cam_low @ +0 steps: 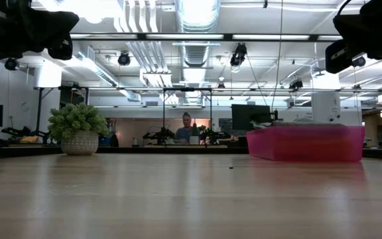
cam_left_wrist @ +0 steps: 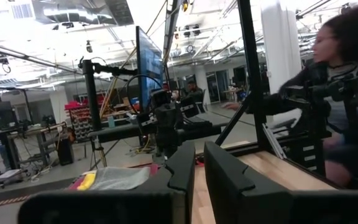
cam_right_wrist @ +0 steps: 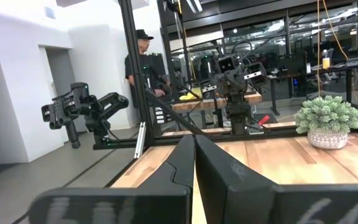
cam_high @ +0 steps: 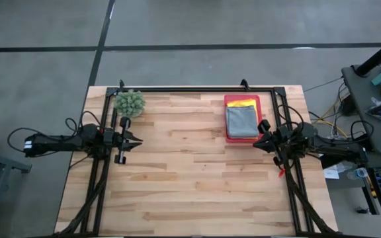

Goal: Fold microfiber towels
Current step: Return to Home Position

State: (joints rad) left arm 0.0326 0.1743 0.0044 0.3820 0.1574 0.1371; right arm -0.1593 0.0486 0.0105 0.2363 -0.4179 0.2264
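Checked in on the rig remotely and both arms were parked at the sides of the counter. The left gripper hung over the left side just in front of the little spiky plant, with its fingers a narrow crack apart and nothing between them. The right gripper sat on the right side, right by the near corner of the pink tray, fingers pinched together at the tips and also empty (the wrist cam showed no gap at all).

The towels were in the tray, toward the far right of the counter. The grey towel lay folded on top of the pile, flat and roughly square, covering most of the tray. A strip of the yellow towel poked out past its far edge. Whatever was under those I couldn't make out from any camera.

Neither gripper was touching the tray or the towels.
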